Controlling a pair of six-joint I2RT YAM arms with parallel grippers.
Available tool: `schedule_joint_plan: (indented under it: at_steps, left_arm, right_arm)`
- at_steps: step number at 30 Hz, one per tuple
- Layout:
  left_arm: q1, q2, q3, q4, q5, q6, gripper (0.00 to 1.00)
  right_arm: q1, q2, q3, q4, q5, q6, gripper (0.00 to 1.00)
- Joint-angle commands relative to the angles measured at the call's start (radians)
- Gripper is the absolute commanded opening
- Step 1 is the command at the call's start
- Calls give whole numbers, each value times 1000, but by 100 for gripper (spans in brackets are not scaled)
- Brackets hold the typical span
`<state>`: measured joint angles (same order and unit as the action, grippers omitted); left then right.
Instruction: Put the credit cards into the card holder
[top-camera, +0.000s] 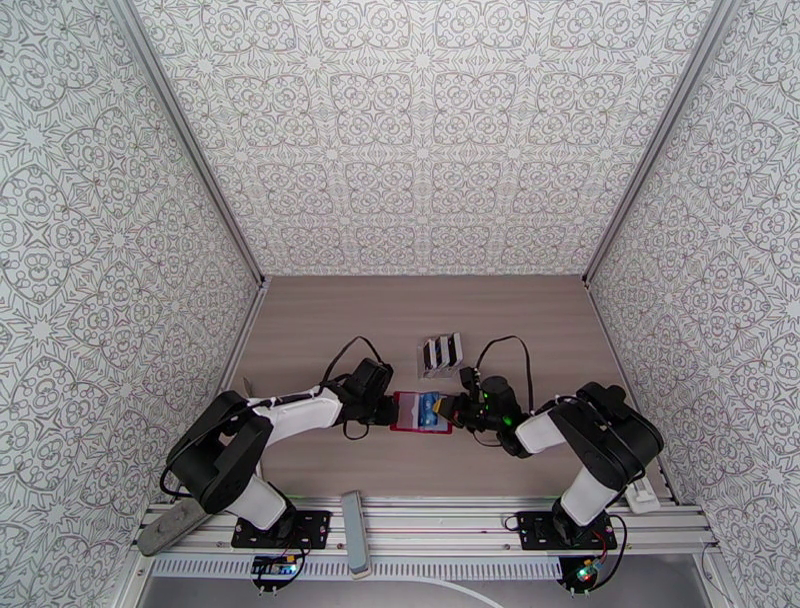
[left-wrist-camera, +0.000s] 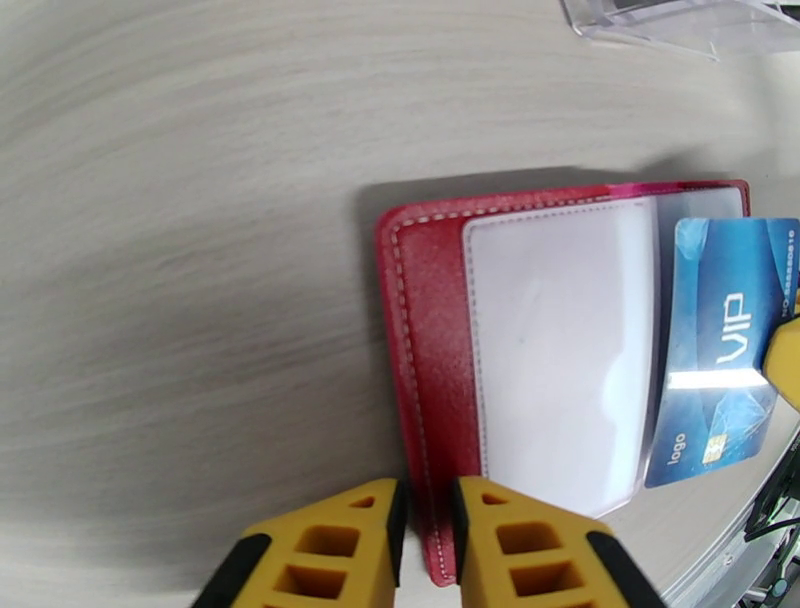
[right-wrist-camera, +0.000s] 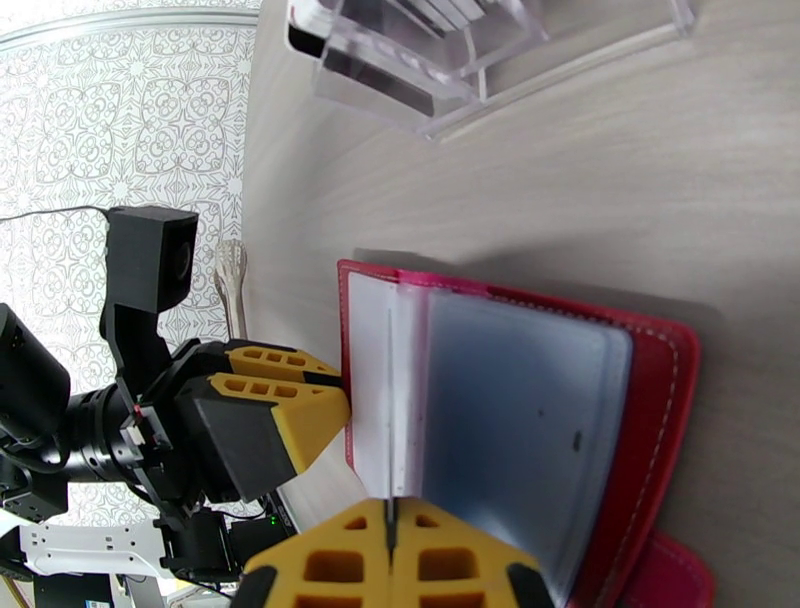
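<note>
The card holder (top-camera: 405, 413) lies open on the desk (top-camera: 330, 320) between the two arms, its spread running left to right, pale pockets up; the left claw (left-wrist-camera: 430, 497) is closed to a narrow gap on its red cover edge; the right claw (right-wrist-camera: 390, 515) is pinched tight on the blue card (left-wrist-camera: 715, 340), whose long side lies along the pocket's open edge; how deep it sits I cannot tell; its outer edge is cut off; other cards (top-camera: 441, 350) stand in a clear stand (top-camera: 428, 372) just behind.
</note>
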<state>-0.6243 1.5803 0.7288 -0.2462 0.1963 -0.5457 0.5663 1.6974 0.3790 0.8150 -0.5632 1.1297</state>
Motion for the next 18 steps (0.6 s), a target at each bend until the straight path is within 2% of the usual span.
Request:
schedule_joint_plan:
  at_steps: [1, 18]
  left_arm:
    - [24, 24, -28, -68, -46, 12, 23]
    - [24, 21, -37, -56, -36, 6, 22]
  right_arm:
    - [-8, 16, -4, 20, -23, -1, 0]
    - [-8, 60, 9, 52, -25, 5, 0]
